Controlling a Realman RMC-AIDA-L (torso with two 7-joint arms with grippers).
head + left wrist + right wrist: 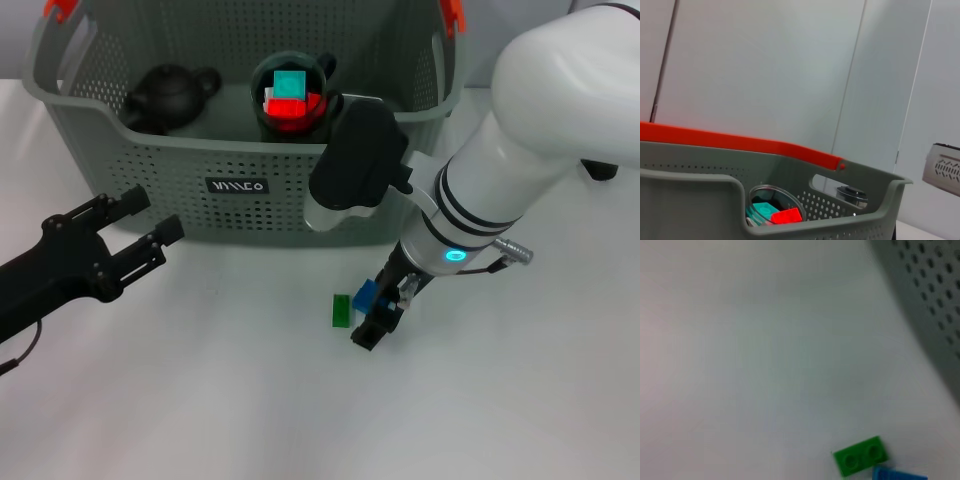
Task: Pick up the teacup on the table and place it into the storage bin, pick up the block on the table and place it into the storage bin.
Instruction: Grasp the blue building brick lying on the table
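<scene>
down between the right gripper (381, 318) fingers sits a blue block (366, 295); they look open around it, a green block (342, 310) just beside. close, then lift straight (don't drag the green one) over the storage bin (250, 170). left gripper (150, 228) idles open.

White matte table top (230, 400) seen across foreground of head view, plain and smooth; same surface seen in right wrist view. Black rounded teapot with knobbed lid (165, 95) seen upper left in head view, upright, spout turned toward right. Pale wall panels with thin vertical seams (765, 65) seen in left wrist view. Light grey perforated metal box (943, 168) cut off at that view's edge.
</scene>
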